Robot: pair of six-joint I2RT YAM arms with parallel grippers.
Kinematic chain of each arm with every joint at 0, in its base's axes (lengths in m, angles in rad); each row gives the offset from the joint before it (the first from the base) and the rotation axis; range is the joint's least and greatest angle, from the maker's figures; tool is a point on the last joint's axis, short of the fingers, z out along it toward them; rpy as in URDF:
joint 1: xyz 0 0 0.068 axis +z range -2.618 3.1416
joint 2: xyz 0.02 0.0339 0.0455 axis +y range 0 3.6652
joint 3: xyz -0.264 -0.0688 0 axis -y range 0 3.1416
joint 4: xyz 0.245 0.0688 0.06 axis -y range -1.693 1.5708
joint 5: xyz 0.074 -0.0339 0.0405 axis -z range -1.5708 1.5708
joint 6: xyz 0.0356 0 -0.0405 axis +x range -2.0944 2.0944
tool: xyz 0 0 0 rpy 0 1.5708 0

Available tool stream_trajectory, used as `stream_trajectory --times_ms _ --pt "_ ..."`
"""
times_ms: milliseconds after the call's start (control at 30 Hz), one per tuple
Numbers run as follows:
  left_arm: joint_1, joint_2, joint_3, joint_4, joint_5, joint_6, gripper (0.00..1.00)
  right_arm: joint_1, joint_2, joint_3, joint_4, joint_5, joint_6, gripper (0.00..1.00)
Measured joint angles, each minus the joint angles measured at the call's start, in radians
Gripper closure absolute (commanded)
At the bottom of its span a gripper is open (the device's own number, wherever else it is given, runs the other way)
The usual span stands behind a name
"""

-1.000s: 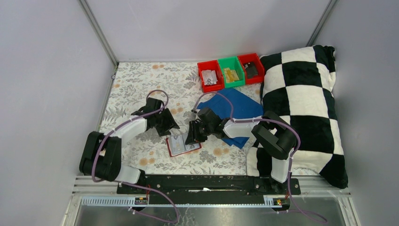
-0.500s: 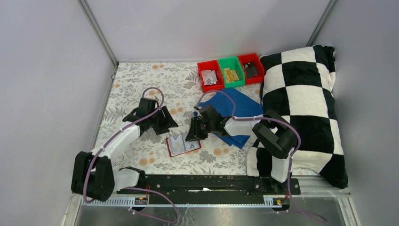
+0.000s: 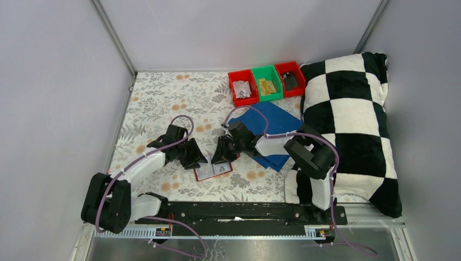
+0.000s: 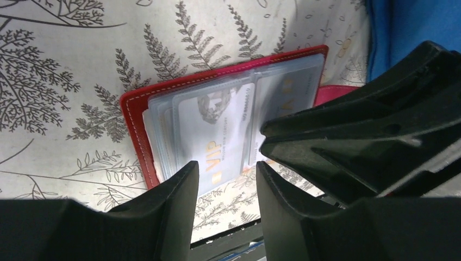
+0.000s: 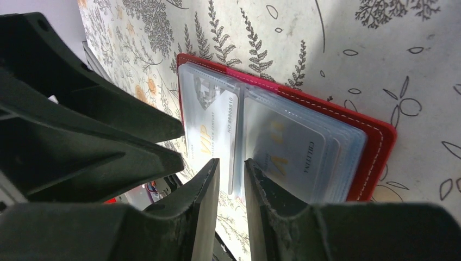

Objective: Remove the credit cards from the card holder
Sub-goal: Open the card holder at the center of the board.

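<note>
The red card holder [image 3: 213, 169] lies open on the floral cloth, its clear sleeves facing up. In the left wrist view the holder [image 4: 133, 125] shows a pale card with gold VIP lettering [image 4: 217, 130] and a second pale card [image 4: 285, 89]. My left gripper [image 3: 197, 157] is open and empty, its tips [image 4: 227, 179] just over the VIP card's near edge. My right gripper [image 3: 222, 155] is narrowly open and empty, its tips [image 5: 231, 174] over the sleeves' middle fold between the VIP card [image 5: 209, 122] and the other card [image 5: 288, 152]. No tan or dark grey card shows in the holder.
A blue cloth [image 3: 274, 125] lies right of the holder under the right arm. Two red bins [image 3: 242, 87] [image 3: 290, 78] and a green bin [image 3: 267, 82] stand at the back. A black-and-white checkered pillow [image 3: 348, 119] fills the right side.
My left gripper has moved nearer, to the holder's left edge. My right gripper has barely moved over the holder. The holder has not moved.
</note>
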Motion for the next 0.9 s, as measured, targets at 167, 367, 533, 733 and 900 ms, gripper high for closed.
stream_trajectory --times_ms 167,367,533,733,900 --pt "0.0 0.058 -0.005 0.02 -0.001 -0.005 0.57 0.0 0.011 0.002 0.014 -0.015 0.011 0.69" --pt "-0.003 0.051 -0.006 0.029 -0.021 -0.006 0.58 0.0 0.022 0.003 0.032 -0.026 0.027 0.69" --pt "-0.003 0.051 -0.011 0.035 -0.03 -0.01 0.59 0.0 0.037 0.013 0.044 -0.04 0.038 0.69" --pt "-0.003 0.039 -0.032 0.069 -0.019 -0.023 0.59 0.0 0.037 0.013 0.043 -0.04 0.04 0.69" --pt "-0.003 0.062 -0.043 0.126 0.015 -0.035 0.59 0.0 0.038 0.013 0.043 -0.04 0.04 0.69"
